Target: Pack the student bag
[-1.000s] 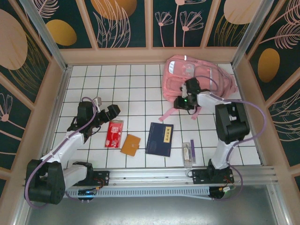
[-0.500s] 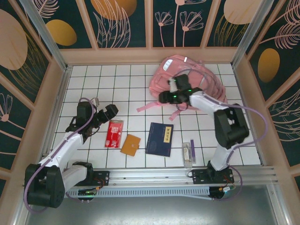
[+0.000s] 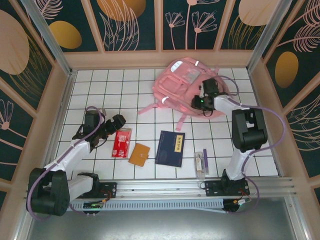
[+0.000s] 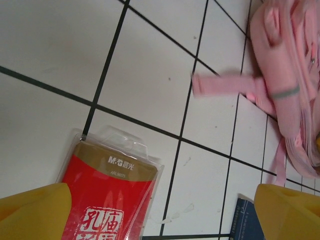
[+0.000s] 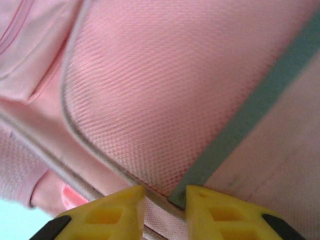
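Note:
The student bag (image 3: 181, 84), large and pink with silvery strips, lies at the back of the tiled table right of centre, with one strap trailing left (image 3: 150, 107). My right gripper (image 3: 199, 102) is at the bag's near right side. In the right wrist view its yellow fingertips (image 5: 165, 197) stand close together over a piped seam of the bag's pink mesh fabric (image 5: 150, 90). My left gripper (image 3: 114, 123) hovers open at the left, just above a red stationery packet (image 3: 121, 142). The left wrist view shows its fingertips (image 4: 160, 212) spread wide, the packet (image 4: 110, 200) under the left one, and the bag (image 4: 285, 75) at far right.
An orange card (image 3: 139, 154), a dark blue booklet (image 3: 170, 148) and a clear pack with a purple pen (image 3: 201, 162) lie in a row near the front. Wooden walls enclose the table on three sides. The rail with the arm bases runs along the near edge.
The bag has been dragged left and turned, its strap now trailing left. The right gripper swung left over it, then back to its right side. The left arm barely moved.

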Controlling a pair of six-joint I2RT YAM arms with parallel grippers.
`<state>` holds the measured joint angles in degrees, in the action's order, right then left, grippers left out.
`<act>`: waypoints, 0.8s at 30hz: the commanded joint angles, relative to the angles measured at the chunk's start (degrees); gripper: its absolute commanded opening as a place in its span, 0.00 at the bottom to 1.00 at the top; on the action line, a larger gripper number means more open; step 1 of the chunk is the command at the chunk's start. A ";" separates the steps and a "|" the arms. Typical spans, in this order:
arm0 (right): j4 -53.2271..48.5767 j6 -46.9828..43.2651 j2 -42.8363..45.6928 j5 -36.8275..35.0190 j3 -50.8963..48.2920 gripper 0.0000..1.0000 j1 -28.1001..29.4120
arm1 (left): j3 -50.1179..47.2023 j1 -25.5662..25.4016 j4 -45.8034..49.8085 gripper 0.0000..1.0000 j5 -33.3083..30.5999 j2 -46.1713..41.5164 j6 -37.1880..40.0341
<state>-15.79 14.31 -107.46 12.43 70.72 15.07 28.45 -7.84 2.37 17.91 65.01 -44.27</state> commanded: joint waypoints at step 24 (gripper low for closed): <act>0.67 -0.74 12.63 1.13 -5.91 0.57 9.20 | 13.66 -4.71 -5.53 0.93 5.00 19.09 -5.63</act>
<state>-10.90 15.22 -96.53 18.39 67.07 22.57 38.54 -10.79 -0.32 22.61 81.14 -47.75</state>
